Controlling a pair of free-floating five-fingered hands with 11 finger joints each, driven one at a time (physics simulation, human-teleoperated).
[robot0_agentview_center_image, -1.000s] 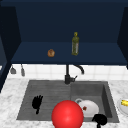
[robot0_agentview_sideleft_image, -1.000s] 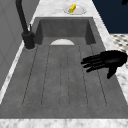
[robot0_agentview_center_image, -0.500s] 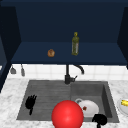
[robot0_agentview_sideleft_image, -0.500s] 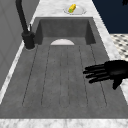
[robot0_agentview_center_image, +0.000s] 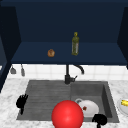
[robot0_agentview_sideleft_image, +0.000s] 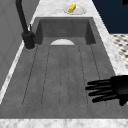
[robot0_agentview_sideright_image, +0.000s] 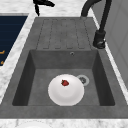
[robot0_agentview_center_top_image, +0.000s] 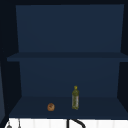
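A grey stone sink (robot0_agentview_center_image: 110, 95) is set into a pale marbled worktop (robot0_agentview_sideleft_image: 62, 7), with a ribbed draining board (robot0_agentview_sideleft_image: 62, 77) on its left half and a deep basin on the right. The black left hand (robot0_agentview_center_image: 22, 101) hovers over the draining board at about eight o'clock from the tall black tap (robot0_agentview_center_image: 68, 75); in the left side view the same hand (robot0_agentview_sideleft_image: 117, 86) shows its fingers (robot0_agentview_sideleft_image: 98, 88) stretched out flat and slightly spread, holding nothing. The black right hand (robot0_agentview_center_image: 99, 119) hangs at the basin's front edge, at about five o'clock; I cannot tell how its fingers are set. Just beside it in the basin lies a round white plate (robot0_agentview_sideright_image: 65, 90) bearing a small red strawberry (robot0_agentview_sideright_image: 65, 82), untouched so far. A large glossy red ball (robot0_agentview_center_image: 67, 115) sits low at six o'clock. A small dish with a yellow piece of food (robot0_agentview_center_image: 124, 103) rests at four o'clock. On the dark blue shelf (robot0_agentview_center_image: 107, 58) above stand a green glass bottle (robot0_agentview_center_image: 75, 44) and a small brownish round object (robot0_agentview_center_image: 51, 53).
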